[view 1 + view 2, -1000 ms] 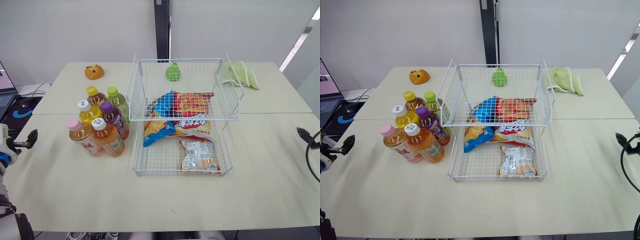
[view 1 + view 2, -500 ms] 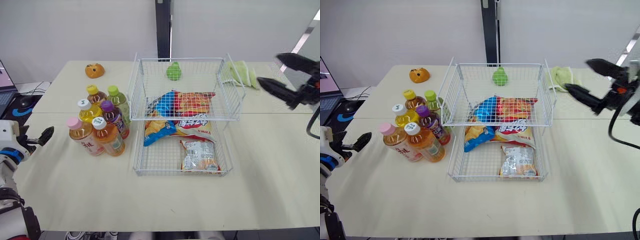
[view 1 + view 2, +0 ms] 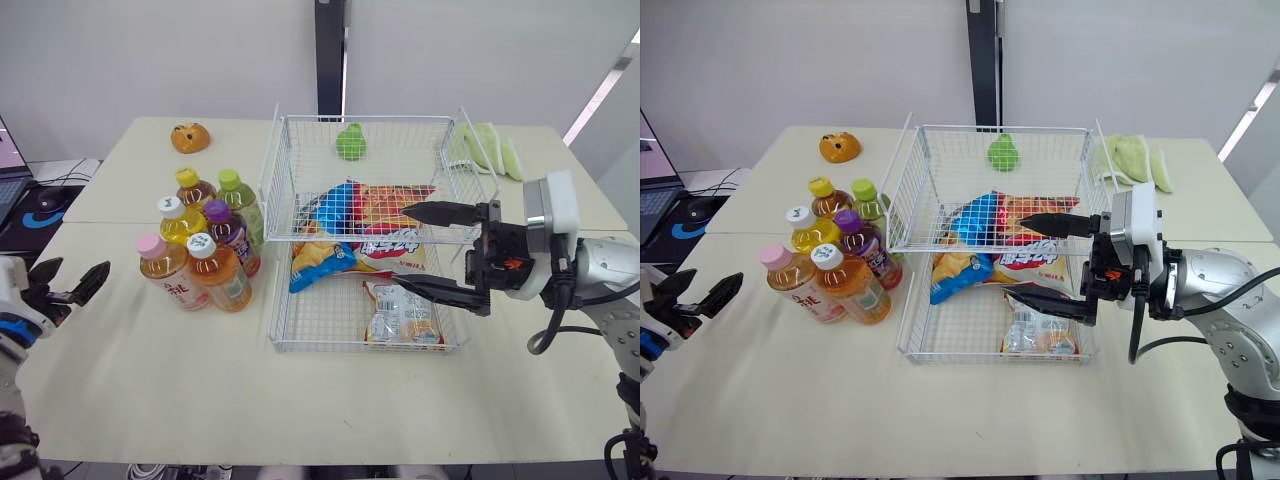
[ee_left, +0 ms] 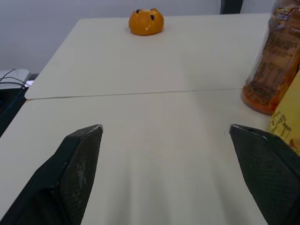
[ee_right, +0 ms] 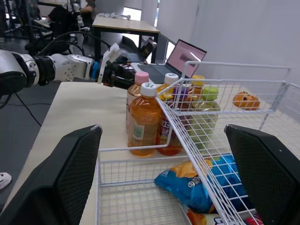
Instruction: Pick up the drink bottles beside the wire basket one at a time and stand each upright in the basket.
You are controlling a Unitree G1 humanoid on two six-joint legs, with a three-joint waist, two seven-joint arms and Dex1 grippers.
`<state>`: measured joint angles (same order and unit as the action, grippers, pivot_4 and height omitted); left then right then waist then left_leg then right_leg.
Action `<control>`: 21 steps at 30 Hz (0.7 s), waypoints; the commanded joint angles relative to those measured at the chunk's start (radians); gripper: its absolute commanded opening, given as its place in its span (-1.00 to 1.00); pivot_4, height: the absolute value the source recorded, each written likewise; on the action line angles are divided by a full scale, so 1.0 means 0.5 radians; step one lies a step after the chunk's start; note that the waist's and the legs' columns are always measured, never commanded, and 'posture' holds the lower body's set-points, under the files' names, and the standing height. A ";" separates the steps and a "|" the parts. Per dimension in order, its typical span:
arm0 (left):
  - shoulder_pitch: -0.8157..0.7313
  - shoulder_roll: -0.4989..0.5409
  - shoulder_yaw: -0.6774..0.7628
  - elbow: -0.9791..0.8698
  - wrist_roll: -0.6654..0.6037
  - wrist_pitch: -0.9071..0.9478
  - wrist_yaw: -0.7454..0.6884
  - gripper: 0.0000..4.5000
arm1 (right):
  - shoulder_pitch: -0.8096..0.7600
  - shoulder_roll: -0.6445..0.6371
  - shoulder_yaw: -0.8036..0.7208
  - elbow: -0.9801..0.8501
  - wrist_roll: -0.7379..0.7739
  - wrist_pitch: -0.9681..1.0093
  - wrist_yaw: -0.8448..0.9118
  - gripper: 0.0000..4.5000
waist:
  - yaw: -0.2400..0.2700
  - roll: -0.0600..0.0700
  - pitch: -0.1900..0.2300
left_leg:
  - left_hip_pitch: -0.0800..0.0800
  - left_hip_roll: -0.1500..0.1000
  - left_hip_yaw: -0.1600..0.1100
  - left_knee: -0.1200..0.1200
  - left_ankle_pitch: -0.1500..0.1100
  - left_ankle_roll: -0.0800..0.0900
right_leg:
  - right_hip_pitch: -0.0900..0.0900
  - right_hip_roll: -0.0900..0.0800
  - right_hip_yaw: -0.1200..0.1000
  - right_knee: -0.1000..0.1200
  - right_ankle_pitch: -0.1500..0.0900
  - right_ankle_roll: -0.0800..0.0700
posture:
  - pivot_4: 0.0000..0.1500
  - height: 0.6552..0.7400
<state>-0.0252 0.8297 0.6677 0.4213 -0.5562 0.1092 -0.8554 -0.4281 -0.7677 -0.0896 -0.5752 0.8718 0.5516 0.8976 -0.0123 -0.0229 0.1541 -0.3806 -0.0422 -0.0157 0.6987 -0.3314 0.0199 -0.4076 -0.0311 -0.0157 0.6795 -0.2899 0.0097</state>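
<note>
Several drink bottles stand bunched on the table just left of the wire basket [image 3: 276,178]: a pink-capped one [image 3: 165,272], a white-capped orange one [image 3: 216,274], a purple-capped one [image 3: 233,236] and others behind. My right gripper [image 3: 402,246] is open and empty, reaching sideways over the basket's right half above the snack bags. My left gripper [image 3: 72,281] is open at the table's left edge, well short of the bottles. In the right wrist view the orange bottle [image 5: 144,121] stands beyond the basket wall.
Snack bags [image 3: 366,216] and a packet [image 3: 400,312] lie in the basket. A green pear toy [image 3: 350,142] sits at its far side. An orange toy [image 3: 189,137] is at the back left, a green cloth [image 3: 490,148] at the back right.
My right arm has swung in from the far right and now reaches over the basket, gripper open. My left gripper shifted only slightly at the left edge. The bottles have not moved.
</note>
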 commanded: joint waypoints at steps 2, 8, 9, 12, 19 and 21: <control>0.446 -0.043 0.391 -0.965 -0.383 0.457 0.116 1.00 | -0.134 0.076 0.022 0.031 0.015 -0.005 -0.008 1.00 | -0.009 0.000 0.001 | 0.001 0.001 0.000 0.000 -0.001 0.001 | 0.001 0.000 0.000 -0.001 0.000 0.000 | 1.00 1.00; 0.770 -0.163 0.527 -1.697 -0.667 0.772 0.301 1.00 | -0.265 0.133 0.065 0.090 0.067 0.085 -0.013 1.00 | 0.042 0.004 0.002 | 0.006 0.001 -0.001 0.000 -0.002 0.004 | 0.006 0.000 -0.001 0.000 0.000 0.000 | 1.00 1.00; 0.759 -0.179 0.494 -1.723 -0.652 0.768 0.327 1.00 | -0.281 0.140 0.070 0.094 0.072 0.102 -0.014 1.00 | 0.045 0.005 0.002 | 0.007 0.000 -0.001 0.000 -0.002 0.004 | 0.007 0.000 -0.002 0.001 0.000 0.000 | 1.00 1.00; 0.675 -0.203 0.351 -1.706 -0.504 0.696 0.380 1.00 | -0.315 0.162 0.079 0.103 0.075 0.132 -0.021 1.00 | 0.044 0.006 0.002 | 0.007 0.000 -0.001 0.000 -0.002 0.003 | 0.006 0.000 -0.002 0.002 0.000 0.000 | 1.00 1.00; 0.378 -0.226 0.045 -1.568 -0.335 0.645 0.463 1.00 | -0.354 0.202 0.068 0.107 0.055 0.167 -0.083 1.00 | 0.038 0.005 0.002 | 0.006 0.000 -0.001 0.000 0.000 0.001 | 0.006 0.001 -0.002 0.001 0.000 0.000 | 1.00 1.00; 0.327 -0.231 0.000 -1.545 -0.312 0.631 0.452 1.00 | -0.347 0.200 0.060 0.090 0.057 0.177 -0.096 1.00 | 0.034 0.005 0.001 | 0.005 0.000 -0.001 0.000 0.000 0.000 | 0.005 0.001 -0.003 0.001 0.000 0.000 | 1.00 1.00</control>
<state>0.1488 0.7164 0.6675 -0.3475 -0.7223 0.4476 -0.6300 -0.5822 -0.6646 -0.0339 -0.5038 0.8862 0.6425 0.8611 0.0047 -0.0203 0.1549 -0.3780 -0.0421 -0.0164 0.6985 -0.3313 0.0199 -0.4050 -0.0309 -0.0170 0.6799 -0.2899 0.0095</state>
